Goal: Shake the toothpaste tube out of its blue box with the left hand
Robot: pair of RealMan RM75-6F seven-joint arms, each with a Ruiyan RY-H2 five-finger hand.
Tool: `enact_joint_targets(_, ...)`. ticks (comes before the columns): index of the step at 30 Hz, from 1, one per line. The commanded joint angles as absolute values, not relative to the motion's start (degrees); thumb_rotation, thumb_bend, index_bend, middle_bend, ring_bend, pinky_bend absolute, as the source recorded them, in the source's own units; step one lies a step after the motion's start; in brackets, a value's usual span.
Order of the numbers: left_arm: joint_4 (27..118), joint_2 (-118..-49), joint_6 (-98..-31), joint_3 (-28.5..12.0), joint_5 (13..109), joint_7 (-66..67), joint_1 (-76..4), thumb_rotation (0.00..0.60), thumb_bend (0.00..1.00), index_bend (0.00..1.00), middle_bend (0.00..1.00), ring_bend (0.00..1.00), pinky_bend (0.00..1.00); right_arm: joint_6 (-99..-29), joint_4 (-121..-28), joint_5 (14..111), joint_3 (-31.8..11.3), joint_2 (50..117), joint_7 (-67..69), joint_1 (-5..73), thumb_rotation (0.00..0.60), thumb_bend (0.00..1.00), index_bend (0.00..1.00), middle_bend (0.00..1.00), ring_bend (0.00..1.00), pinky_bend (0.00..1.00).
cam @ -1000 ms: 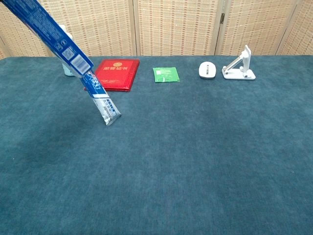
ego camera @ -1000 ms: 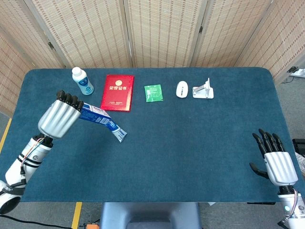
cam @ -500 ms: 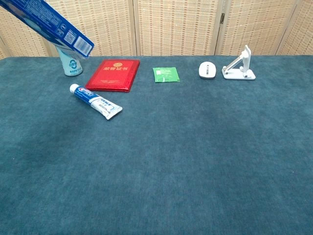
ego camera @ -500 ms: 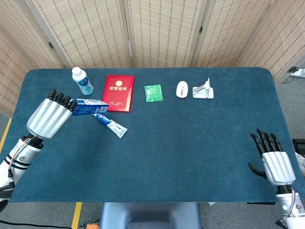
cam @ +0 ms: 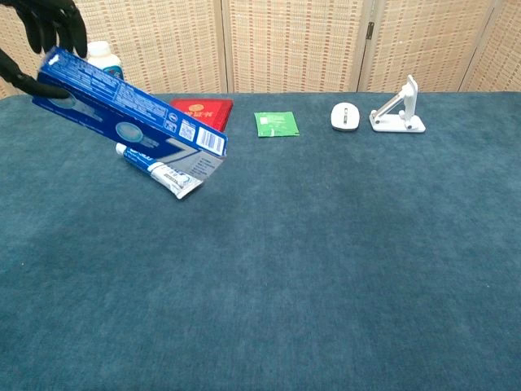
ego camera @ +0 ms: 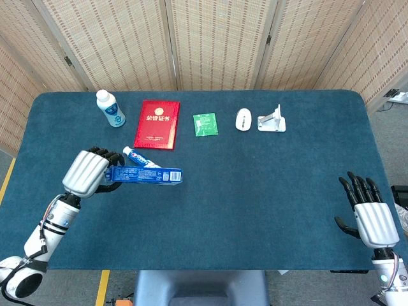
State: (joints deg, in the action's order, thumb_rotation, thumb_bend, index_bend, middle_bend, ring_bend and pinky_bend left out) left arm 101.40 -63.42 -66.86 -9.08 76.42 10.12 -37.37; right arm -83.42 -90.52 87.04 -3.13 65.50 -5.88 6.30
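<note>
My left hand [ego camera: 89, 171] [cam: 47, 32] holds the blue box [ego camera: 144, 174] [cam: 130, 112] by its left end, above the table. The box lies nearly level in the head view and slopes down to the right in the chest view. The toothpaste tube [ego camera: 140, 158] [cam: 161, 173] lies flat on the blue cloth just behind the box, partly covered by it in both views. My right hand [ego camera: 372, 213] rests open, fingers spread, near the table's front right corner.
Along the far edge stand a white bottle [ego camera: 110, 108] [cam: 102, 55], a red booklet [ego camera: 157, 123] [cam: 199, 107], a green sachet [ego camera: 205, 123] [cam: 276, 124], a white mouse [ego camera: 243, 118] [cam: 344, 116] and a white phone stand [ego camera: 272, 120] [cam: 399, 108]. The table [ego camera: 255, 191] is covered in dark blue cloth.
The tube slid fully out of the box and came to rest on the cloth. My left hand then lowered and swung the emptied box in front of the tube. The right hand stayed put.
</note>
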Motion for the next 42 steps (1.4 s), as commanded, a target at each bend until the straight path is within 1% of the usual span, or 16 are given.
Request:
enact_joint_targets(1, 97.35, -69.53, -62.82, -9.67, 72.97, -2.97, -36.49, 0.600, 0.21, 0.47, 0.59, 0.49, 0.48, -83.35, -90.51, 87.06, -3.13, 65.52, -5.89, 6.35, 0.600, 0.29, 0.00, 0.00, 0.00, 0.00)
enact_joint_targets(5, 94.63, -73.90, -61.62, -9.03, 73.56, -9.32, -36.06, 0.600, 0.21, 0.48, 0.59, 0.49, 0.47, -83.21, -90.55, 87.12, -3.07, 65.58, -6.14, 6.43, 0.600, 0.29, 0.00, 0.00, 0.00, 0.00)
enact_joint_targets(9, 90.54, -78.48, -62.86, -8.14, 76.38, -9.31, -36.04, 0.600, 0.21, 0.48, 0.59, 0.48, 0.46, -83.27, -90.56, 87.13, -3.04, 65.57, -6.12, 6.38, 0.600, 0.29, 0.00, 0.00, 0.00, 0.00)
enact_joint_targets(10, 89.65, -79.30, -63.11, -8.15, 76.52, -8.90, -36.05, 0.600, 0.21, 0.47, 0.59, 0.47, 0.45, -83.30, -90.58, 87.20, -3.00, 65.53, -6.06, 6.35, 0.600, 0.29, 0.00, 0.00, 0.00, 0.00)
enact_joint_targets(12, 88.30, -80.22, -62.82, -8.01, 76.06, -7.41, -36.12, 0.600, 0.21, 0.41, 0.54, 0.42, 0.40, -83.50, -90.59, 87.35, -2.96, 65.46, -5.90, 6.27, 0.600, 0.29, 0.00, 0.00, 0.00, 0.00)
enact_joint_targets(13, 87.96, -80.06, -61.80, -7.66, 75.30, -5.49, -36.29, 0.600, 0.20, 0.34, 0.48, 0.36, 0.35, -83.65, -90.57, 87.40, -2.97, 65.42, -5.74, 6.21, 0.600, 0.29, 0.00, 0.00, 0.00, 0.00)
enact_joint_targets(15, 87.97, -79.08, -60.27, -7.05, 73.77, -0.49, -36.65, 0.600, 0.17, 0.17, 0.28, 0.19, 0.21, -83.73, -90.49, 87.38, -3.01, 65.36, -5.49, 6.18, 0.600, 0.29, 0.00, 0.00, 0.00, 0.00)
enact_joint_targets(17, 87.62, -78.28, -60.65, -6.60, 73.37, 5.28, -36.78, 0.600, 0.16, 0.08, 0.14, 0.09, 0.11, -83.58, -90.46, 87.35, -2.99, 65.34, -5.43, 6.22, 0.600, 0.29, 0.00, 0.00, 0.00, 0.00)
enact_joint_targets(19, 87.28, -77.44, -61.88, -6.10, 73.44, 11.17, -36.64, 0.600, 0.16, 0.03, 0.08, 0.05, 0.05, -83.37, -90.48, 87.38, -2.91, 65.34, -5.48, 6.29, 0.600, 0.29, 0.00, 0.00, 0.00, 0.00)
enact_joint_targets(20, 87.44, -77.36, -62.00, -6.09, 73.32, 11.74, -36.59, 0.600, 0.16, 0.02, 0.07, 0.03, 0.03, -83.36, -90.49, 87.38, -2.91, 65.33, -5.49, 6.30, 0.600, 0.29, 0.00, 0.00, 0.00, 0.00)
enact_joint_targets(22, 88.39, -74.87, -62.95, -5.24, 72.27, 19.14, -35.98, 0.600, 0.16, 0.02, 0.05, 0.02, 0.01, -83.23, -90.56, 87.52, -2.83, 65.44, -5.76, 6.39, 0.600, 0.29, 0.00, 0.00, 0.00, 0.00)
enact_joint_targets(25, 91.92, -72.36, -63.29, -5.03, 70.22, 22.73, -35.14, 0.600, 0.15, 0.02, 0.05, 0.00, 0.00, -82.83, -90.61, 87.41, -2.78, 65.67, -6.38, 6.56, 0.600, 0.29, 0.00, 0.00, 0.00, 0.00)
enact_joint_targets(30, 95.33, -69.87, -62.82, -4.91, 68.90, 21.89, -34.13, 0.600, 0.15, 0.02, 0.05, 0.00, 0.00, -82.62, -90.78, 87.10, -2.84, 65.85, -6.97, 6.63, 0.600, 0.29, 0.00, 0.00, 0.00, 0.00)
enact_joint_targets(36, 100.50, -66.05, -62.54, -2.96, 66.93, 19.65, -31.17, 0.600, 0.15, 0.01, 0.05, 0.00, 0.00, -83.24, -90.71, 86.88, -3.08, 65.59, -6.32, 6.34, 0.600, 0.29, 0.00, 0.00, 0.00, 0.00)
enact_joint_targets(39, 100.67, -64.91, -65.14, -1.93, 69.46, 15.44, -28.42, 0.600, 0.16, 0.01, 0.05, 0.01, 0.00, -83.25, -90.72, 86.79, -3.05, 65.54, -6.30, 6.27, 0.600, 0.29, 0.00, 0.00, 0.00, 0.00)
enact_joint_targets(42, 97.75, -65.15, -70.84, -0.55, 73.61, 11.85, -24.46, 0.600, 0.16, 0.01, 0.05, 0.01, 0.00, -83.05, -90.85, 86.39, -3.11, 65.61, -6.81, 6.26, 0.600, 0.29, 0.00, 0.00, 0.00, 0.00)
